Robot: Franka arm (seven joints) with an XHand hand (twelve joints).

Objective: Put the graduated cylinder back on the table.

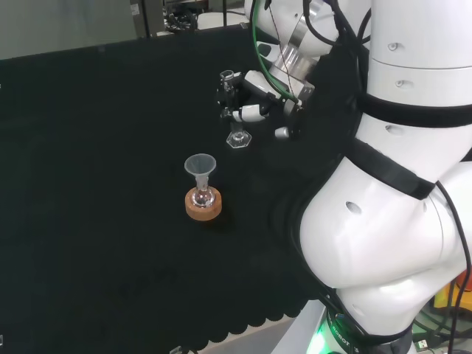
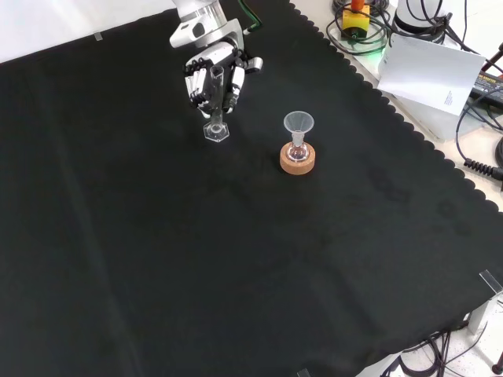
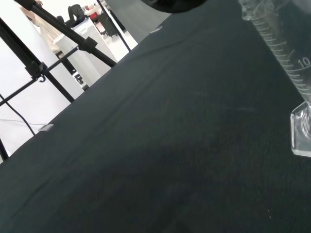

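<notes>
Robot hand (image 2: 211, 78) grips the graduated cylinder (image 2: 215, 106), fingers curled round its tube. Cylinder is held upright near the black cloth's (image 2: 157, 259) far edge in the front view, hexagonal base at or just above the cloth; whether it touches can't be told. Printed graduation marks show on its tube. Nearby, a funnel (image 2: 298, 124) sits in a flask on a cork ring (image 2: 298, 160).

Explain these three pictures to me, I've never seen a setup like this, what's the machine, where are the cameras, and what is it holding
It is one white robot arm with a black and white hand instead of a claw, working over a bench covered with black cloth. One picture looks over the arm from behind, one looks down from the front, and one is taken at the wrist. The hand's fingers are curled round a clear graduated cylinder, held upright with its base at or just above the cloth; I cannot tell if it touches. Beside it stands a small flask on a cork ring, with a funnel in its neck.
</notes>
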